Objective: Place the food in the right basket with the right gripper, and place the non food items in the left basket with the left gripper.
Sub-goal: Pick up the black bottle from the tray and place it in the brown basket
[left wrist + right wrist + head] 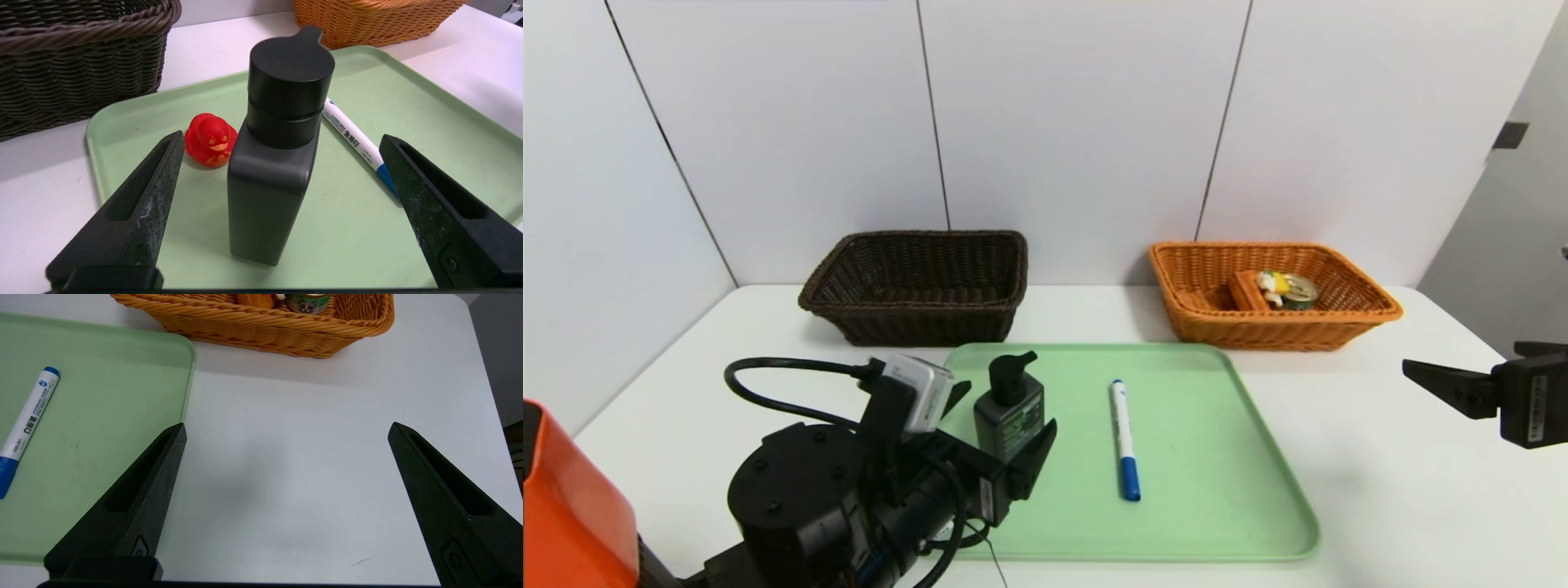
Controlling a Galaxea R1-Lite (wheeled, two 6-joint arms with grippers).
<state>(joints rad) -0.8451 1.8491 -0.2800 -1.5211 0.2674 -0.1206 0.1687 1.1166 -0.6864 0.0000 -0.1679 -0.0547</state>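
Already in orange basket (1258,331): tin (1300,294), yellow-and-white piece (1272,284), orange block (1246,291); food apparently done.
Dark basket (923,322), desk's far left corner: nothing visible inside.
Green tray (1217,523): bottle (271,196) upright toward left edge, duck (210,141) nearer far left corner, marker (1124,433) mid-tray; all three left to sort.
Left gripper (1006,408): spread wide around bottle, gripping nothing.
Right gripper (287,424): parked beyond tray's right edge, wide, empty.

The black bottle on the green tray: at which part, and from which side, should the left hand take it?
I would grip the bottle by its body, below the cap, coming nearly level from the near left, with the left hand's fingers across the narrow width: it stands upright, flat-sided and slim.
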